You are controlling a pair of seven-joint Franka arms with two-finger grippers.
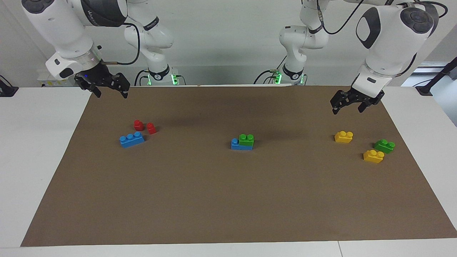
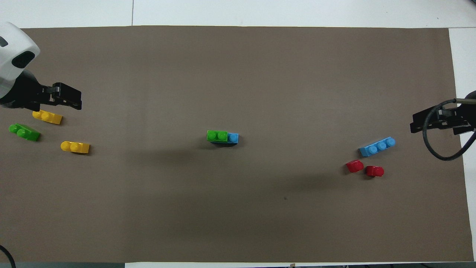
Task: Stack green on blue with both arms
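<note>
While both white jointed arms hung raised, left gripper (image 1: 351,104) and right gripper (image 1: 103,87) empty, jaws spread, a studded green plastic brick (image 1: 246,139) sat on a blue plastic brick (image 1: 236,144).

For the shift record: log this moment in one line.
stack: green on blue, mid-mat | left tool: open, empty, over mat edge | right tool: open, empty, over mat edge | both arms apart from the bricks

My two arms (image 1: 71,35) are glossy white with dark grey joint bands and round grey caps. Black cables (image 1: 335,28) loop along them. The grippers are black, and green lights (image 1: 174,79) glow at each base.
</note>
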